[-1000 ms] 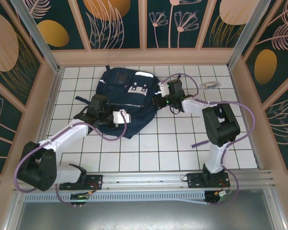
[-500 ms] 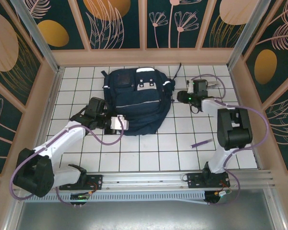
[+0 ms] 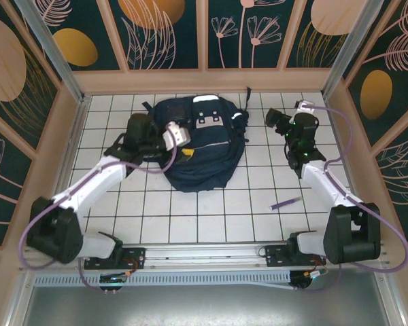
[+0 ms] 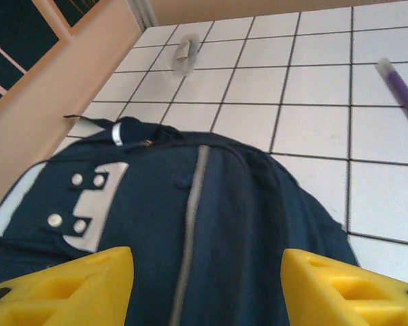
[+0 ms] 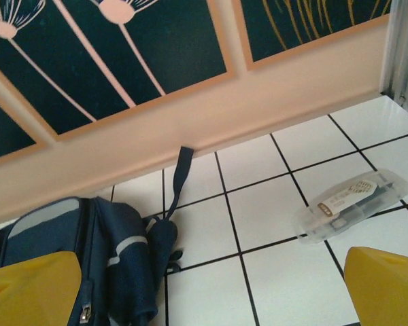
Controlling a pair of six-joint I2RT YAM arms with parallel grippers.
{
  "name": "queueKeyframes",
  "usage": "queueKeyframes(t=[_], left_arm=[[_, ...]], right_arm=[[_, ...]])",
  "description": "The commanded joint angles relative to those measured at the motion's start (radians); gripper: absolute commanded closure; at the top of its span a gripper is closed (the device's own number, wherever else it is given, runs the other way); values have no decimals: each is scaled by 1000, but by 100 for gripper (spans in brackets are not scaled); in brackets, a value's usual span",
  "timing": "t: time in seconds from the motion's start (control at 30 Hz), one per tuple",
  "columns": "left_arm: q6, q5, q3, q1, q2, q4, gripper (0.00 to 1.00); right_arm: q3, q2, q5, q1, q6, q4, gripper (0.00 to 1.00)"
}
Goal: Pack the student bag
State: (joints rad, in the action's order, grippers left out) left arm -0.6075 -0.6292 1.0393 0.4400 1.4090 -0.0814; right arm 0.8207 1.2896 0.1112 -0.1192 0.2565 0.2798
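student bag (image 3: pixel 200 139): was lying skewed over to the left, now it's swung round square and sits further to the right
left gripper (image 4: pixel 204 285): slid from the bag's near-left side to over its middle, left of centre, and its jaws have come apart
right gripper (image 5: pixel 211 288): let go of the bag's right side, backed off toward the far right corner, jaws gone wide

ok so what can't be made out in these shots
- student bag zip, open or shut: top view, too small, with the left end effector over part of it.
- clear case contents: right wrist view, blurred.
- purple pen type: top view, too small.
- bag's near end: left wrist view, behind yellow fingers.
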Motion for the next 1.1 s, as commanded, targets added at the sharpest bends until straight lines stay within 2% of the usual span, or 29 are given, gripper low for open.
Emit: queueKeyframes(t=[0.0, 0.07, 0.23, 0.37, 0.5, 0.6, 0.73, 0.83, 0.93, 1.07], left_arm=[[-70, 20, 88, 50, 89, -115, 37], [-111, 74, 85, 78, 123, -116, 33], [-118, 233, 115, 100, 214, -109, 34], [-155, 318, 135, 112, 270, -122, 32], [-137, 412, 155, 115, 312, -101, 36], [-177, 355, 155, 118, 338, -114, 37], [-259, 213, 121, 118, 327, -153, 27], [-280, 171, 95, 118, 312, -167, 23], [-273, 240, 80, 118, 314, -148, 25], [-193, 434, 117, 118, 368, -106, 38]], right_arm=[[29, 0, -51, 20, 28, -25, 2], [12, -10, -90, 18, 18, 2, 2], [-9, -5, -269, 11, -86, 8, 5], [-1, 11, -313, -6, -151, -17, 5], [3, 17, -356, -15, -175, -2, 5], [12, 31, -385, -21, -200, -5, 5], [17, 45, -417, -23, -239, -13, 5], [2, 39, -436, -26, -265, 3, 5], [-14, 30, -448, -30, -287, 22, 5], [-23, 29, -455, -41, -299, 41, 6]])
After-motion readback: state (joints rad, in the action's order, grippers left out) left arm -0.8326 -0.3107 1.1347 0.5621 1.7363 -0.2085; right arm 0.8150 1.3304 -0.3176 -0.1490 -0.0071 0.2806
